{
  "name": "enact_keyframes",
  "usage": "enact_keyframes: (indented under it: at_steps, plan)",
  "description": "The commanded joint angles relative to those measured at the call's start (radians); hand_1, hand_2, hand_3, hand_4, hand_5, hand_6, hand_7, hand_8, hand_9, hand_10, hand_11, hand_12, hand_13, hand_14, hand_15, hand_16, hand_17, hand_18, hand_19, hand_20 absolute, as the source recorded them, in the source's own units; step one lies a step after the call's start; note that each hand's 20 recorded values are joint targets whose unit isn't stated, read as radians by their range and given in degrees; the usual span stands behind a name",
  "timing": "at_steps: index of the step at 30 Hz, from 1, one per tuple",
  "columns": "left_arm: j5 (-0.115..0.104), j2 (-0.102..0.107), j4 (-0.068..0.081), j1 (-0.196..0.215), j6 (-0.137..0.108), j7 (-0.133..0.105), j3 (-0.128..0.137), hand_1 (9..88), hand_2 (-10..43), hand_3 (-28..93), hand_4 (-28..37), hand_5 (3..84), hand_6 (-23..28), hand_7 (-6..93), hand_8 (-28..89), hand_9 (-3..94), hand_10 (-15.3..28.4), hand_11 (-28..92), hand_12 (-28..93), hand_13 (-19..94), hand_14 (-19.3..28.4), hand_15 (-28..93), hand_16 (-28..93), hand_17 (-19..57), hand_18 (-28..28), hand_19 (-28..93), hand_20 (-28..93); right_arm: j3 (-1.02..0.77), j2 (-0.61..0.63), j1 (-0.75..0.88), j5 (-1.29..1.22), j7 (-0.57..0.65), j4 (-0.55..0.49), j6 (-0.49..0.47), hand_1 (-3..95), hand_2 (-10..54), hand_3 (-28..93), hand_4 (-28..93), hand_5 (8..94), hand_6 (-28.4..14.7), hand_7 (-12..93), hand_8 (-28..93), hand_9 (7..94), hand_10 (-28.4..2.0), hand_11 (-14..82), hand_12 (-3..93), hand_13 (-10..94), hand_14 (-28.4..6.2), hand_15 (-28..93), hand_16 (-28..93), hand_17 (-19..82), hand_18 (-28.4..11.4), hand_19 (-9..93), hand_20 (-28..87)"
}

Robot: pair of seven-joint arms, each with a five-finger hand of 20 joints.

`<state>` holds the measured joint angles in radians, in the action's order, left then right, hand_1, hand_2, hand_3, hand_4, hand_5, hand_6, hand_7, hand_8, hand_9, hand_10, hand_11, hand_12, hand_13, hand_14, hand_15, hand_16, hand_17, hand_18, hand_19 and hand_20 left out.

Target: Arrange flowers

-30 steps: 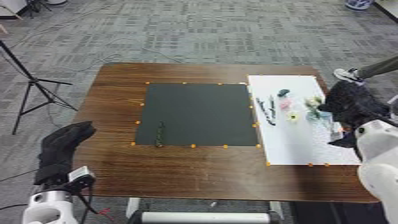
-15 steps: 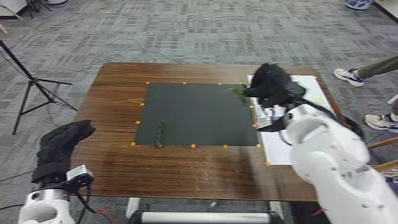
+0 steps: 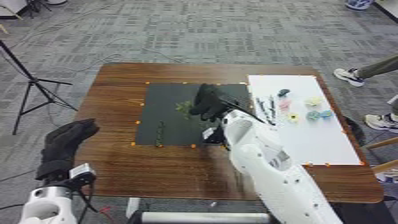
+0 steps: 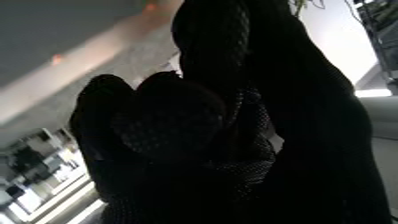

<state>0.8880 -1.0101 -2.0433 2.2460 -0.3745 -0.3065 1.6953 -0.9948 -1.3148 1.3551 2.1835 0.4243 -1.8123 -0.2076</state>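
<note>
Brown table [image 3: 160, 172], right hand [image 3: 210, 102] holding green sprig [image 3: 185, 107]

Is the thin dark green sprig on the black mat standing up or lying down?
Lying down: the thin dark green sprig stretches flat along the black mat.

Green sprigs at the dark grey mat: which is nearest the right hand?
The bushy green sprig, at the right hand; the thin green sprig lies apart, farther left.

No readable text, no legible labels — no brands, numbers or signs
</note>
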Motion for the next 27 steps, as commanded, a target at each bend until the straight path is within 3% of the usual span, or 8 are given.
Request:
enact_keyframes:
  at_steps: [1, 5, 9, 27]
  plan:
    - [0.002, -0.006, 0.009, -0.016, 0.025, 0.009, -0.021, 35.1, 4.6, 73, -12.7, 59.1, 2.8, 20.4, -6, 57.7, 14.1, 23, 14, 47, 16.9, 26, -1, 12.9, 10.6, 11, 24, 0.011, -0.085, -0.017, 0.071, 0.02, 0.116, 0.024, 59.6, -9.5, 58, -15, 82.6, -2.6, 30, 14, 93.7, -10.0, 36.5, 17.4, 94, -0.8, 63, 26, 69, -12.8, 93, 56]
    - [0.004, -0.009, 0.011, -0.018, 0.039, 0.019, -0.024, 35.0, 4.6, 73, -12.7, 59.0, 2.8, 20.6, -7, 57.6, 14.2, 23, 14, 47, 16.9, 26, -1, 12.9, 10.6, 12, 24, 0.001, -0.105, -0.02, 0.096, 0.032, 0.167, 0.033, 60.0, -9.5, 57, -15, 82.8, -2.5, 29, 12, 93.7, -10.6, 34.8, 15.6, 94, -0.9, 63, 25, 69, -12.9, 93, 56]
    - [0.003, -0.011, 0.012, -0.022, 0.038, 0.022, -0.026, 34.8, 4.7, 73, -12.6, 59.0, 2.8, 20.5, -8, 57.5, 14.3, 23, 14, 47, 16.9, 26, -1, 12.8, 10.7, 11, 24, -0.01, -0.125, -0.021, 0.111, 0.034, 0.196, 0.041, 60.2, -9.5, 57, -15, 82.8, -2.6, 29, 11, 93.7, -10.6, 33.7, 14.8, 94, -1.1, 62, 25, 69, -12.8, 93, 55]
    - [0.009, -0.012, 0.015, -0.031, 0.061, 0.035, -0.036, 34.2, 4.2, 73, -12.4, 58.3, 2.9, 20.2, -8, 56.9, 14.1, 23, 14, 46, 17.1, 26, -1, 12.2, 10.9, 12, 24, -0.03, -0.205, -0.051, 0.134, 0.056, 0.253, 0.099, 59.9, -9.5, 57, -16, 83.1, -2.3, 28, 10, 93.7, -10.5, 33.6, 14.4, 94, -1.1, 62, 24, 69, -12.9, 93, 54]
